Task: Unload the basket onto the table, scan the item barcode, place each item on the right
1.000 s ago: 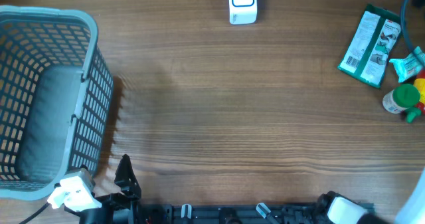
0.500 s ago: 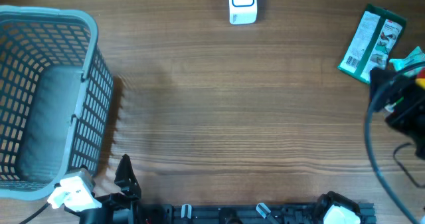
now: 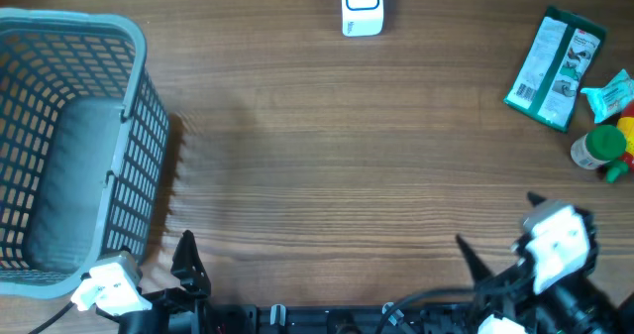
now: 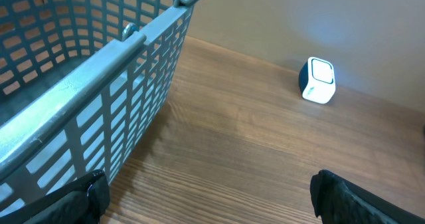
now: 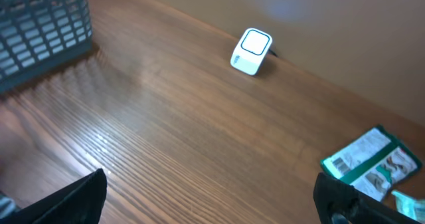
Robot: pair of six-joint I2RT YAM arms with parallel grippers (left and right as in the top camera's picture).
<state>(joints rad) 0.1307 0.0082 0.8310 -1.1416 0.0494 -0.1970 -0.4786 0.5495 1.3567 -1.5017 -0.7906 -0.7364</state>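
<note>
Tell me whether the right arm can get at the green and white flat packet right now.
Probably yes. The green and white flat packet lies uncovered on the wooden table, bare wood between it and the open, empty right tool.
</note>
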